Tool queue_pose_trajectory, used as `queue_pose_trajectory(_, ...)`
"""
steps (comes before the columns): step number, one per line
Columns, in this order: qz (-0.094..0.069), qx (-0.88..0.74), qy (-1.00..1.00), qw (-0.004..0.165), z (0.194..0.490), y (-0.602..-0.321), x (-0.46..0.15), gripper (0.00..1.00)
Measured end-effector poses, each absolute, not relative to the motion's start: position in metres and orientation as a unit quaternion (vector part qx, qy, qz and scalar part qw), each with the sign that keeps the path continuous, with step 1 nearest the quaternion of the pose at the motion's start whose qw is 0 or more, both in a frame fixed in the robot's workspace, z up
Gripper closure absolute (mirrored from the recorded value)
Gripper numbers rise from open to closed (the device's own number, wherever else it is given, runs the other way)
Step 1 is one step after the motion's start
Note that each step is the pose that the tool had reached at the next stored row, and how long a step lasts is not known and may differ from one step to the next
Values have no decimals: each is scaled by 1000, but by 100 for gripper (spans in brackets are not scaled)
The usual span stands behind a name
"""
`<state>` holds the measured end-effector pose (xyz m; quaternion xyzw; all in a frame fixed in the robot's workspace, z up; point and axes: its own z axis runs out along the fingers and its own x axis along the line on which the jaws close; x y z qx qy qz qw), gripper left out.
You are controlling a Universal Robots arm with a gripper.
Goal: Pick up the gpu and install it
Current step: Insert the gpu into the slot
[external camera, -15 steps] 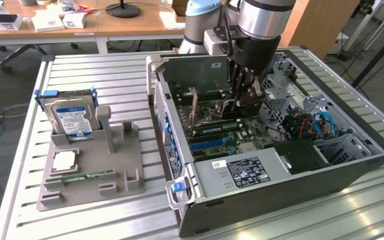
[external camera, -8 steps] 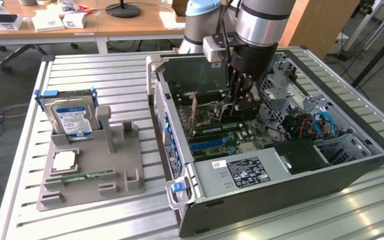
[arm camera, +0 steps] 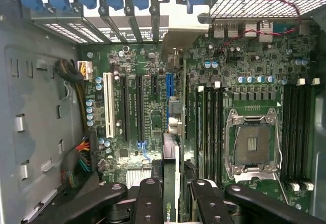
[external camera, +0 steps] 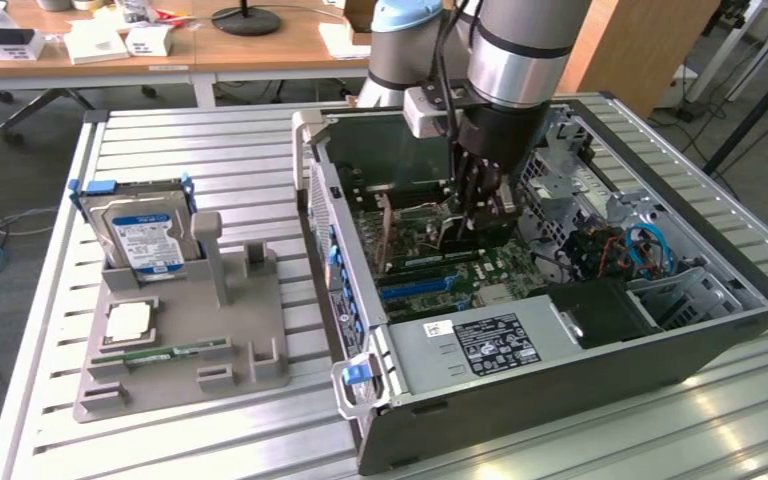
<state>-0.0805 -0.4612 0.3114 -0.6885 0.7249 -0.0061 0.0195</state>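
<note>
Slatted metal table (external camera: pixel 197 150) in an office-type room, wooden desks (external camera: pixel 224 50) at 12 o'clock in the exterior view. On the table, the open case (external camera: pixel 704 330) lies on its side, with a grey tray (external camera: pixel 224 330) at its 9 o'clock. The tray holds a hard drive (external camera: pixel 144 235) standing up and a memory stick (external camera: pixel 157 352) lying flat.

The arm reaches straight down into the case, and the gripper (external camera: pixel 478 205) is clamped on the gpu (external camera: pixel 454 235), which from outside is just a dark slab hanging over the board.

The wrist view is way more useful. The fingers (arm camera: pixel 150 196) pinch the gpu (arm camera: pixel 168 206) edge-on, and its logo is readable. You also see the whole motherboard (arm camera: pixel 153 71): the blue slot (arm camera: pixel 169 89) just beside the card's line, black slots and a white one further over, and the cpu socket (arm camera: pixel 253 142) well off to the other side.

Room is tight. The power supply (external camera: pixel 491 340) sits at 6 o'clock from the gripper, with cables and the drive cage at 3 and the rear wall at 9. Can't tell if the card's edge touches the slot.
</note>
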Motion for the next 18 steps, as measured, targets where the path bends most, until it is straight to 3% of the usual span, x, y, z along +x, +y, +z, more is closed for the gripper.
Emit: queue_pose_trajectory(18, -6, -689, 725, 19, 297, -461, -80, 74)
